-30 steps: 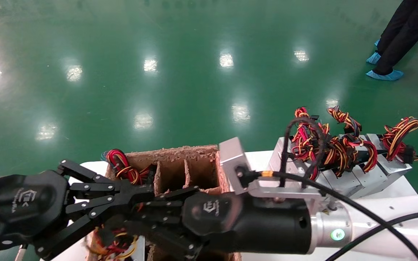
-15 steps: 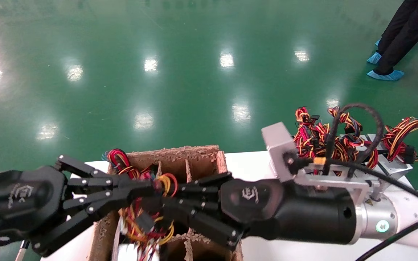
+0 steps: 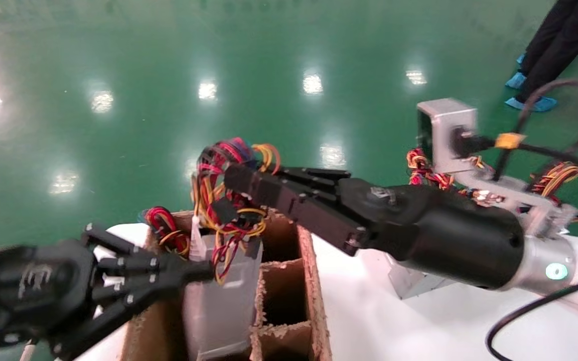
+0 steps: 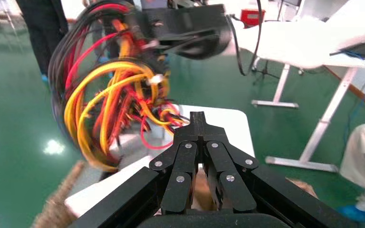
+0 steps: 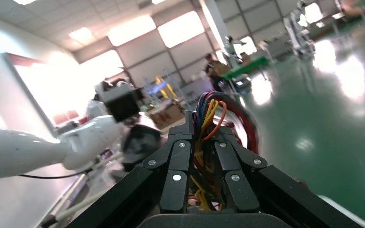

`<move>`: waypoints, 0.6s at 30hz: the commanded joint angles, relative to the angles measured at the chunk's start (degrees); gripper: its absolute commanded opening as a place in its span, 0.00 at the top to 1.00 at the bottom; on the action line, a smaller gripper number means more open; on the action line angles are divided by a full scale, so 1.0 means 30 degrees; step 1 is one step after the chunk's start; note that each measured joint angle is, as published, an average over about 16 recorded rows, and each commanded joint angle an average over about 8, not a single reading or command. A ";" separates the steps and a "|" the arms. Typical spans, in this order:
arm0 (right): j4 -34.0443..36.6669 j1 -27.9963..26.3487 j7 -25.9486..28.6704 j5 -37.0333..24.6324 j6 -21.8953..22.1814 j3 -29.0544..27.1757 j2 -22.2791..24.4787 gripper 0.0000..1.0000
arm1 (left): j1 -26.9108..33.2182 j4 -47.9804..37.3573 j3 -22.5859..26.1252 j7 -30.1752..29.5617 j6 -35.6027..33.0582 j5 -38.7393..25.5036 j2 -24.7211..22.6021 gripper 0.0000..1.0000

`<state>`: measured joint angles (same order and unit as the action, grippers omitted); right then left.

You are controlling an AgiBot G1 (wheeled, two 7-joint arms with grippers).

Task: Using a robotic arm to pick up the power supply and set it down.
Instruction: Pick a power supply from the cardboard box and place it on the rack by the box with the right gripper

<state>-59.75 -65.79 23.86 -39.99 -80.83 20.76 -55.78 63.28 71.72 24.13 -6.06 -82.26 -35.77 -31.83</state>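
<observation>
My right gripper (image 3: 236,181) is shut on the red, yellow and black wire bundle (image 3: 226,210) of the power supply (image 3: 219,306). The silver-grey box hangs below the wires, half raised out of a compartment of the cardboard box (image 3: 315,281). In the right wrist view the wires (image 5: 208,111) pass between the closed fingers of the right gripper (image 5: 202,124). My left gripper (image 3: 204,271) is shut on nothing, its tip beside the power supply's left face. The left wrist view shows the left gripper (image 4: 197,118) below the lifted wire bundle (image 4: 107,97).
A second wire bundle (image 3: 166,228) sticks out of the cardboard box's far left corner. Several more power supplies (image 3: 557,183) stand on the white table (image 3: 394,326) behind my right arm. A person's legs (image 3: 545,55) are at the far right on the green floor.
My right gripper has risen and swung back to the right with the wire bundle, pulling the power supply's silver body up out of the box. The left gripper has not moved.
</observation>
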 commanded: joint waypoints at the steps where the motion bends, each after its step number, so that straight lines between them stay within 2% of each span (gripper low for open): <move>1: 0.0047 -0.0003 0.0055 0.0031 0.0242 -0.0069 0.0013 1.00 | 0.0000 0.0000 0.0000 0.0000 0.0000 0.0000 0.0000 1.00; 12: 0.0229 -0.0688 0.0164 0.1026 0.1086 -0.0949 -0.0041 1.00 | 0.0000 0.0000 0.0000 0.0000 0.0000 0.0000 0.0000 1.00; 18: 0.0534 -0.1272 0.0066 0.1823 0.2088 -0.1948 0.0343 1.00 | 0.0000 0.0000 0.0001 0.0000 0.0000 0.0000 0.0000 1.00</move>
<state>-58.07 -69.58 23.84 -34.93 -74.25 14.83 -54.18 63.28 71.72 24.14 -6.06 -82.26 -35.77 -31.83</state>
